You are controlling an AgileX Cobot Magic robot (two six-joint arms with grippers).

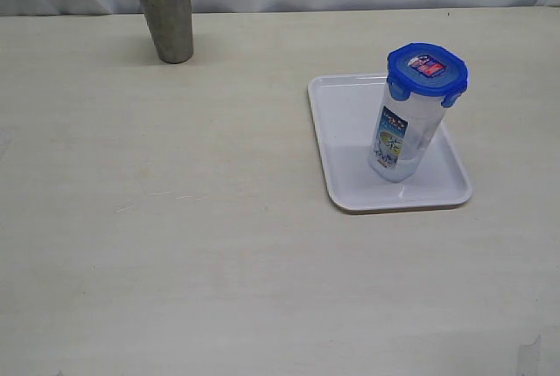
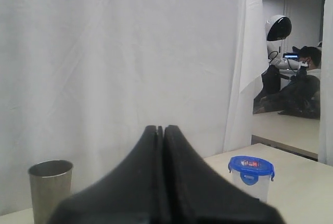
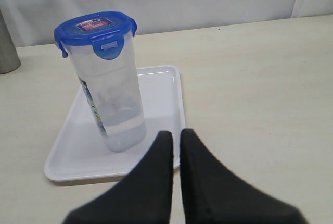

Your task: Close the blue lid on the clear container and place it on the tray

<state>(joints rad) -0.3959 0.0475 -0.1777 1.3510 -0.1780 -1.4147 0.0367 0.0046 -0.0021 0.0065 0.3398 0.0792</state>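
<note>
Container [image 1: 404, 135], lid [image 1: 427, 68] on, stands on tray [image 1: 341, 157]; left claw [image 2: 160, 130], right claw [image 3: 177, 135] pressed together, empty. A nudge could topple it!

Bright, even light (soft shadows); foreground seemingly blurred.

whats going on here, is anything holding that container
Nothing is being handled right now. The clear container stands upright on the tray with the blue lid on top. The left gripper and the right gripper are both shut, empty and apart from it. A steel cup stands alone on the table.
</note>
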